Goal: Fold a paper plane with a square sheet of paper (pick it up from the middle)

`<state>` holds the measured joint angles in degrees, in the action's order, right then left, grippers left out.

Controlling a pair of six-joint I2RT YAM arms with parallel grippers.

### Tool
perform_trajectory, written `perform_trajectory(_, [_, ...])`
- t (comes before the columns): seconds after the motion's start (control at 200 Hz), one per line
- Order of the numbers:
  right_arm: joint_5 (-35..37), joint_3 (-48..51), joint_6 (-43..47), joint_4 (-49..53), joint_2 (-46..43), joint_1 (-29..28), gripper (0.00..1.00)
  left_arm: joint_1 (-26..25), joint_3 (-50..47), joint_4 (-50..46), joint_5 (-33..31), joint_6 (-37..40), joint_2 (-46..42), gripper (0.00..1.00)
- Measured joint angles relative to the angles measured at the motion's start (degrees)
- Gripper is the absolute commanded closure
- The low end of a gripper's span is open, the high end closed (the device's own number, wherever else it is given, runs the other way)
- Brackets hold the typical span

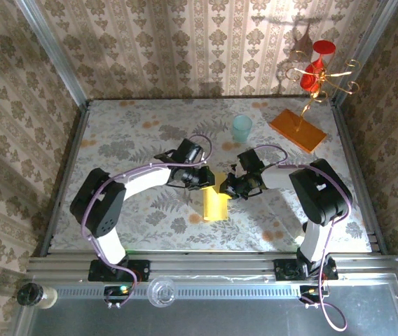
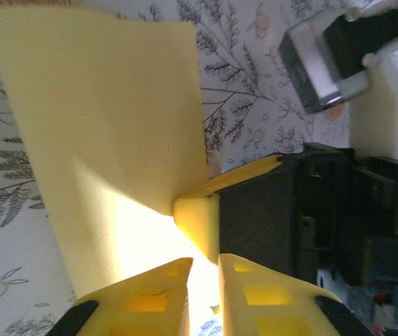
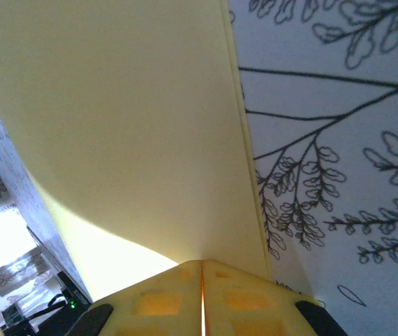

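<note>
A flower-patterned table (image 1: 129, 210) with two robot arms meeting over its middle. Between their tips is the sheet (image 1: 215, 205), yellow and doubled over into a narrow rectangle. It runs from both grippers back toward the arms' bases. From the wrist cameras it rises off the table instead of lying flat. A cup (image 1: 242, 128) stands well beyond the grippers on their far side, apart from the work. The right gripper (image 3: 201, 271) has its jaws pressed together on the sheet. The paper fans out ahead of its fingertips, two layered edges lining up along one side. The left gripper (image 2: 204, 273) sits just beside the right one, its jaws nearly together with a slim bright gap between them. The sheet reaches into that gap, but whether the pads actually pinch it cannot be told. The step looks like a two-handed hold while a fold is being set. To do it well, the right grip should not slacken. The left jaws should close squarely across both layers, close beside the right gripper, so the edges do not slide out of line. Neither arm should pull away from the other, since thin paper is likely to buckle or tear at the pinch.
</note>
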<state>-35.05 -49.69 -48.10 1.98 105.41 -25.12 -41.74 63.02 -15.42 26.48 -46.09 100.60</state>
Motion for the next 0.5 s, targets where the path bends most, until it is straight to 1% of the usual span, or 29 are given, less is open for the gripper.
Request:
perform_trajectory(0.225, [0.0, 0.04, 0.17, -0.04, 0.04, 0.0, 0.9, -0.85, 0.0, 1.09, 2.1, -1.03, 3.32, 0.95])
perform_trajectory(0.5, [0.0, 0.28, 0.98, -0.59, 0.11, 0.0, 0.92, -1.03, -1.25, 3.98, 3.58, -1.97, 5.38, 1.0])
